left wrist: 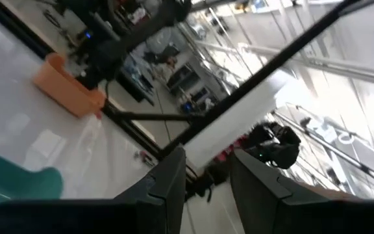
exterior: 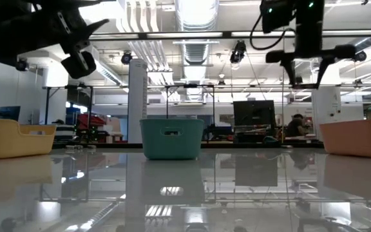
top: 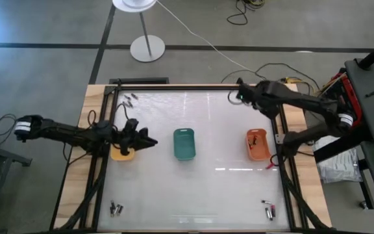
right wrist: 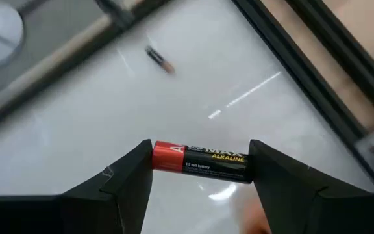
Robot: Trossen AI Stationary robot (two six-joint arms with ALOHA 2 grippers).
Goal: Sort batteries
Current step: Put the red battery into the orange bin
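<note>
Working from the left, the left gripper [top: 149, 141] is seen over the yellow tray [top: 123, 153], level with the table's middle; in its wrist view its fingers [left wrist: 167, 188] stand parted with nothing between them, so it is judged to be free to fetch another cell. Loose batteries [top: 130, 99] lie near the far left corner, another small cluster [top: 115, 208] near the front left corner, and both are well apart from the trays. At the centre the teal tray [top: 184, 143] stands, with the orange tray [top: 257, 144] further right. The right gripper [top: 241, 95] hangs above the far right part of the table, and a red-and-black alkaline battery [right wrist: 200, 160] is pinched lengthwise by its ends between the jaws. To do the step well, this cell is best carried level and lowered close over the chosen tray before the jaws are parted, since an end-held cylinder is judged likely to slip or roll. One more stray battery [right wrist: 160, 60] is seen on the table beyond it, and further cells [top: 269, 209] lie near the front right corner. On the held cell "MAX" and "ALKALINE" can be read; the smaller print reads "1.5 volt battery".
</note>
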